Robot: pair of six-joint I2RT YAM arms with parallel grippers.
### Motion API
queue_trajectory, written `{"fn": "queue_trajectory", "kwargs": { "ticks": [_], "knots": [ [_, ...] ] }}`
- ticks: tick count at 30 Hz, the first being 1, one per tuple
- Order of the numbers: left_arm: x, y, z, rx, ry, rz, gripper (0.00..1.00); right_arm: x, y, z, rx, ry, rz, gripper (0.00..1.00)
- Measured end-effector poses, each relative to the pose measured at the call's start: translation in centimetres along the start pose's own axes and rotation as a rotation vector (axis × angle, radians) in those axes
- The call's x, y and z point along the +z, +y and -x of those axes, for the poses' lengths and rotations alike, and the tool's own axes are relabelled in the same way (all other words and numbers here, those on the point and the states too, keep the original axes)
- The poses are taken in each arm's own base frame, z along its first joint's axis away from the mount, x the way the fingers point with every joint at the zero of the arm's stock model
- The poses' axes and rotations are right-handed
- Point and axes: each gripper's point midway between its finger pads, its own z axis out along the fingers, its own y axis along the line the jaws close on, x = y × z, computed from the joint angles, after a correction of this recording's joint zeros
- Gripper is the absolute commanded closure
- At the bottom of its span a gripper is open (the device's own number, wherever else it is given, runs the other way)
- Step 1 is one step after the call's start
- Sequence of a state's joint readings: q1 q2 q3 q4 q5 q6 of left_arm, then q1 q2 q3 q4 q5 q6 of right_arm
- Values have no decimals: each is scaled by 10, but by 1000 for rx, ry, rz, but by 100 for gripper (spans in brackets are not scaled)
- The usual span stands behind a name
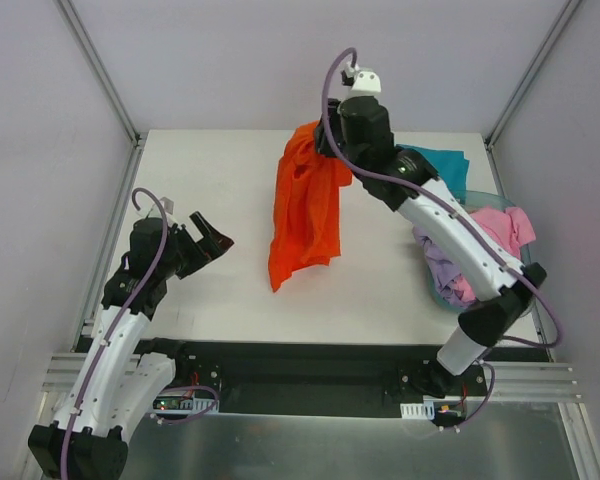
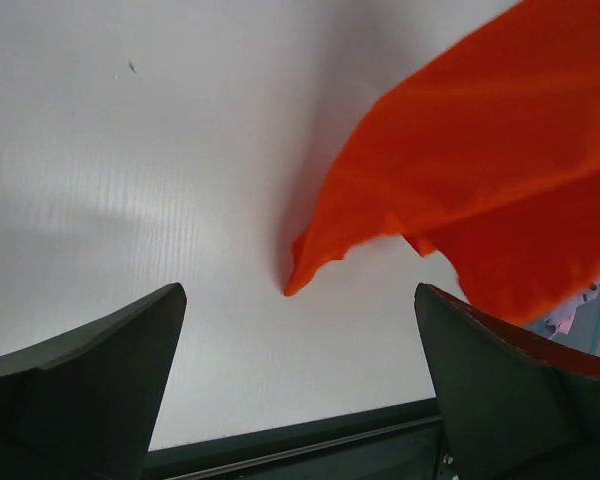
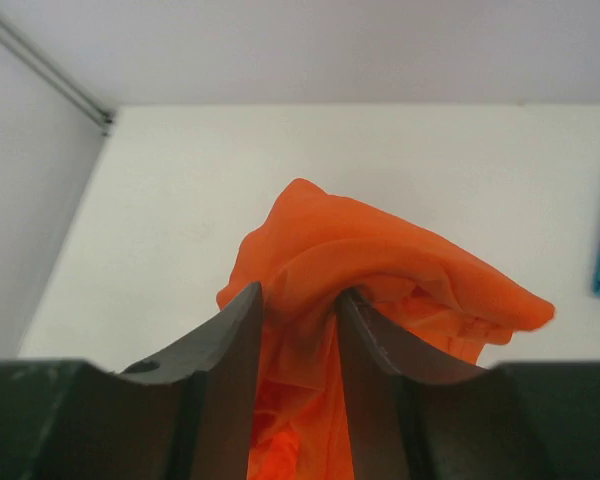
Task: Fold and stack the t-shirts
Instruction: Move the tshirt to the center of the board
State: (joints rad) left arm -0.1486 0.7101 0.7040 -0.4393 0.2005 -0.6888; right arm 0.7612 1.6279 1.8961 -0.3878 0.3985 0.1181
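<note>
**Top view.** My right hand (image 1: 327, 140) grasps the orange-red t-shirt (image 1: 305, 210) by a bunched end, high over the far middle of the desk (image 1: 210, 170). The cloth hangs in a long twisted drape toward the desk's centre. I can't tell whether its low end touches down. My left hand (image 1: 205, 240) is spread wide with nothing in it, near the left edge and apart from the cloth.

I judge this the laying-out step; no fold has been made yet. The teal t-shirt (image 1: 440, 158) lies at the far right corner. The pink t-shirt (image 1: 502, 225) and lavender t-shirt (image 1: 435, 265) are heaped in the blue tub (image 1: 480, 196) at the right edge, under my right forearm.

**Left wrist.** Nothing is between the fingers (image 2: 90, 380). A hanging corner of the orange cloth is ahead, over bare desk.

**Right wrist.** The cloth is wadded between my fingers (image 3: 235, 340), so I have a clump, not a clean hem.

**Next, I reckon:** the left hand takes that loose corner, then both hands spread the shirt flat.

**In the way:**
- The twist hides the seams.
- The teal shirt crowds the far right.
</note>
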Motion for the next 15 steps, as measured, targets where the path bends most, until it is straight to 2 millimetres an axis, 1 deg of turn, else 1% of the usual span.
{"fn": "queue_trajectory", "kwargs": {
  "ticks": [1,2,4,6,8,9,10,11,13,15],
  "knots": [
    [0,1,-1,-4,6,4,1,16,-12,-19,-16,54,-41,2],
    [-1,2,-4,-8,15,7,1,31,-23,-38,-22,111,-75,3],
    [0,2,-8,-15,41,8,1,62,-56,-83,-22,249,-140,3],
    [4,3,-13,-22,75,10,1,80,-92,-126,6,385,-181,3],
    [10,4,-20,-31,117,19,1,80,-126,-164,27,489,-222,3],
    [15,6,-25,-33,146,34,1,73,-143,-184,35,542,-247,3],
    [19,7,-30,-32,172,42,1,63,-155,-201,33,588,-265,3],
    [24,8,-39,-27,213,56,1,52,-161,-215,26,626,-271,3],
    [33,10,-59,-10,299,83,1,33,-158,-226,2,657,-244,3],
    [41,13,-78,5,377,112,1,16,-147,-221,-20,660,-198,3]
  ]
}}
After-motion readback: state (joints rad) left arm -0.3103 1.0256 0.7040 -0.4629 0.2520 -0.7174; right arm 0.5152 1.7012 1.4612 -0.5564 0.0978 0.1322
